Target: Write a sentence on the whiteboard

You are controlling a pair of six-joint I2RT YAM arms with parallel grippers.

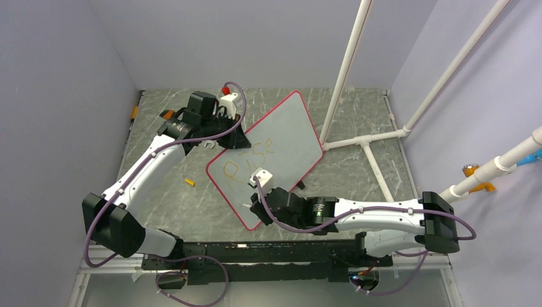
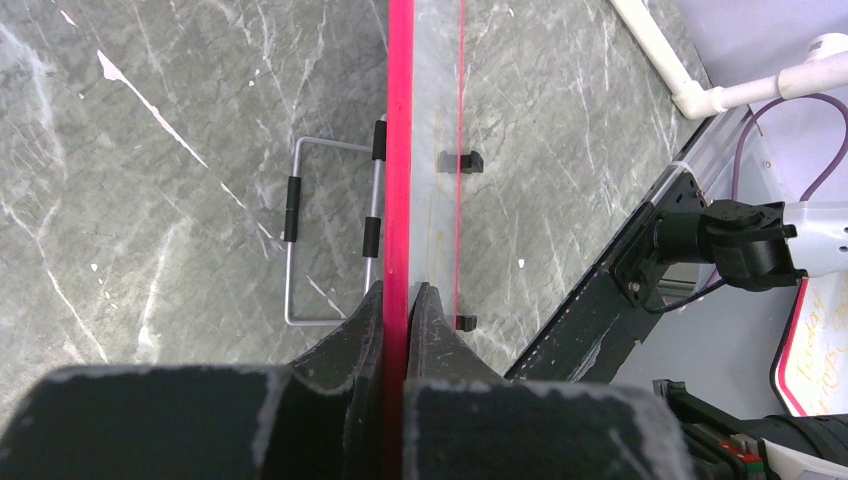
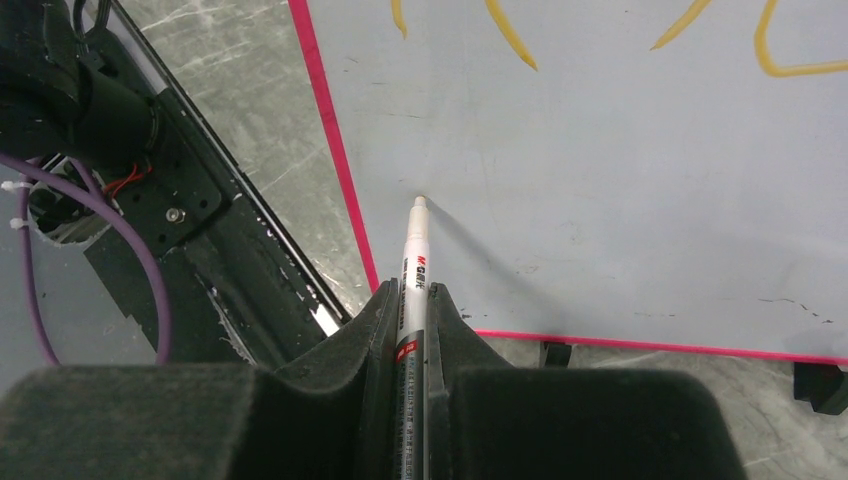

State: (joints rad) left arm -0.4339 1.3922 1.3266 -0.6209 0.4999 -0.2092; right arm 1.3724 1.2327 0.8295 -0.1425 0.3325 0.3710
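Observation:
The whiteboard (image 1: 284,137), pale grey with a red-pink rim, stands tilted on the marble table. Orange letters of the sentence (image 1: 254,157) read roughly "Rise" across its middle, and their lower strokes (image 3: 510,35) show in the right wrist view. My left gripper (image 1: 219,137) is shut on the board's upper-left rim; the left wrist view shows the fingers pinching the red edge (image 2: 399,200). My right gripper (image 3: 412,292) is shut on a white marker (image 3: 414,250). The marker's tip sits at the board's surface near the lower-left corner, below the letters.
A wire stand (image 2: 330,230) juts from the back of the board. A small orange cap (image 1: 190,182) lies on the table left of the board. A white pipe frame (image 1: 367,137) stands right of the board. Purple-grey walls enclose three sides.

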